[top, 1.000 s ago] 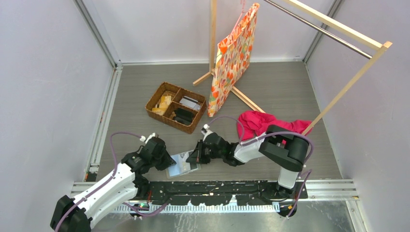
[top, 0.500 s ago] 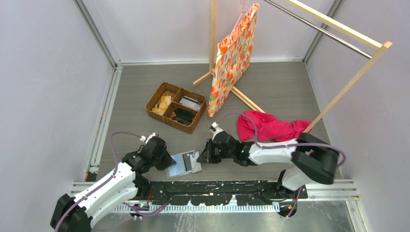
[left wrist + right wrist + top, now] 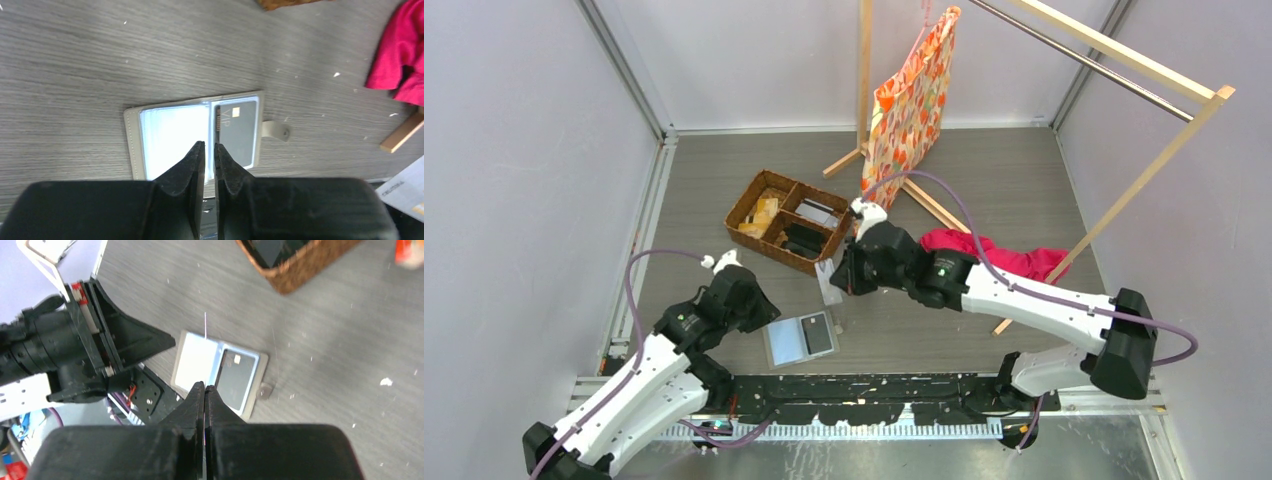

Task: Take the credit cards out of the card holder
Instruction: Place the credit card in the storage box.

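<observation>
The right gripper (image 3: 836,281) is shut tight on one thin whitish-grey credit card (image 3: 827,290). In the right wrist view this card (image 3: 205,325) shows only as a thin white line sticking out past the closed fingers (image 3: 199,390). The right arm reaches a long way from the near right, across to the left. Its gripper is just near the brown wicker basket (image 3: 802,263), and it is up above the grey wood table (image 3: 984,190).

The left gripper (image 3: 762,312) is almost closed, with just a thin gap between its black fingers (image 3: 192,160). It holds nothing. The left arm is bent, and its gripper points down at the small grey-olive folding card holder (image 3: 801,338).

The card holder (image 3: 172,132) lies open and flat on the table at the near side, between the two arms. Its left panel is pale blue and shiny. Its right panel has a dark grey card (image 3: 239,132) inside.
</observation>
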Action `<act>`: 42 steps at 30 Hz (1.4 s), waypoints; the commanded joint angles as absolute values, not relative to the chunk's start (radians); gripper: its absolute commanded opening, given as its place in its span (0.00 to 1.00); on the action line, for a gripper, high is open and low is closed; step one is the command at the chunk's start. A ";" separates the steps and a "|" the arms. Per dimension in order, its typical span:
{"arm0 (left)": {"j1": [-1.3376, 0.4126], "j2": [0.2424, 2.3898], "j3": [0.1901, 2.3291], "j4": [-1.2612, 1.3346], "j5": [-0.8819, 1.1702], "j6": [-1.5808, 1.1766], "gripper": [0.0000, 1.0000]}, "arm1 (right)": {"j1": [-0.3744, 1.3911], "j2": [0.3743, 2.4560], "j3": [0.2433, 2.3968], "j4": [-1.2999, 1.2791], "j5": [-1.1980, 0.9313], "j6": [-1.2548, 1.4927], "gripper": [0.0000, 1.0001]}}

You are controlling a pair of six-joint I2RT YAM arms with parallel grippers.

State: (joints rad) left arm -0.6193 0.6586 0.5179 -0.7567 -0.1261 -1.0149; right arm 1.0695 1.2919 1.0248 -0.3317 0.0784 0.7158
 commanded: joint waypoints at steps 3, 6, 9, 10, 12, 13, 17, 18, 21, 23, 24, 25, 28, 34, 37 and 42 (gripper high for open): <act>-0.611 0.635 0.601 -0.836 -0.152 -0.980 0.14 | 1.015 1.442 1.261 -0.443 0.130 0.572 0.01; -0.600 0.624 0.613 -0.845 -0.133 -0.984 0.15 | 0.968 1.514 1.339 -0.424 0.132 0.619 0.01; -0.581 0.611 0.615 -0.871 -0.134 -0.998 0.15 | 0.951 1.594 1.411 -0.397 0.194 0.700 0.01; -0.575 0.605 0.617 -0.882 -0.144 -1.005 0.15 | 0.950 1.627 1.434 -0.391 0.215 0.736 0.01; -0.572 0.592 0.622 -0.914 -0.170 -1.023 0.15 | 0.951 1.689 1.489 -0.374 0.253 0.801 0.01; -0.571 0.584 0.624 -0.928 -0.178 -1.029 0.15 | 0.951 1.722 1.505 -0.363 0.271 0.819 0.01; -0.571 0.534 0.620 -0.949 -0.176 -1.044 0.15 | 0.950 1.842 1.644 -0.372 0.357 0.802 0.01; -0.571 0.525 0.616 -0.950 -0.174 -1.046 0.15 | 0.950 1.875 1.678 -0.387 0.377 0.793 0.01; -0.570 0.502 0.610 -0.964 -0.167 -1.056 0.15 | 0.950 1.924 1.756 -0.406 0.428 0.781 0.01; -0.570 0.492 0.606 -0.974 -0.167 -1.061 0.15 | 0.951 1.949 1.796 -0.408 0.458 0.780 0.01; -0.571 0.486 0.604 -0.978 -0.169 -1.065 0.15 | 0.950 1.966 1.823 -0.421 0.486 0.790 0.01; -0.571 0.481 0.603 -0.980 -0.169 -1.066 0.15 | 0.949 1.985 1.850 -0.436 0.512 0.788 0.01; -0.571 0.469 0.602 -0.979 -0.159 -1.072 0.15 | 0.939 2.037 1.924 -0.455 0.535 0.721 0.01; -0.571 0.457 0.594 -0.975 -0.137 -1.076 0.15 | 0.879 2.048 1.933 -0.405 0.351 0.541 0.01; -0.571 0.456 0.595 -0.974 -0.137 -1.076 0.15 | 0.872 2.033 1.903 -0.377 0.241 0.379 0.01; -0.570 0.460 0.599 -0.973 -0.144 -1.071 0.15 | 0.873 2.017 1.877 -0.389 0.202 0.162 0.01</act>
